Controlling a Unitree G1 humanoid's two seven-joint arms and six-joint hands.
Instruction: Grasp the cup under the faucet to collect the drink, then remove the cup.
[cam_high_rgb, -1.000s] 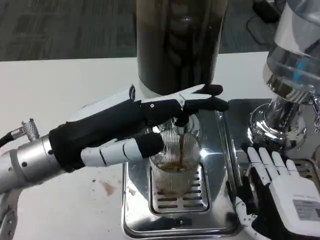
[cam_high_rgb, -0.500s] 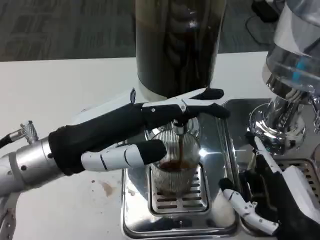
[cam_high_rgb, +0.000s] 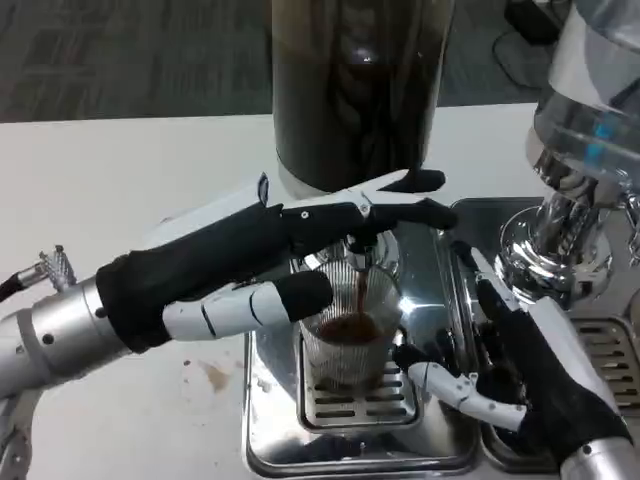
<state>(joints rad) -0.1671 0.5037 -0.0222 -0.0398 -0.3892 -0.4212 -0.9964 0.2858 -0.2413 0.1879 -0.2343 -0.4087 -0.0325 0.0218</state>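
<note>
A ribbed clear glass cup (cam_high_rgb: 345, 350) stands on the metal drip tray (cam_high_rgb: 350, 445) under the faucet (cam_high_rgb: 362, 250). A dark stream runs into it, and dark drink fills its lower part. My left hand (cam_high_rgb: 250, 255) reaches in from the left, its fingers (cam_high_rgb: 400, 205) laid over the faucet's lever and its thumb against the cup's left side. My right hand (cam_high_rgb: 525, 370) is open just right of the cup, palm turned toward it. Its thumb tip comes close to the cup's lower right side; I cannot tell if it touches.
The dark drink tank (cam_high_rgb: 355, 90) rises behind the faucet. A second, clear and chrome dispenser (cam_high_rgb: 575, 170) stands at the right with its own tray (cam_high_rgb: 610, 345) under my right hand. White table (cam_high_rgb: 120, 180) lies to the left.
My right hand has moved left from the second tray and turned its palm and thumb toward the cup. The drink in the cup has risen. My left hand has stayed on the lever.
</note>
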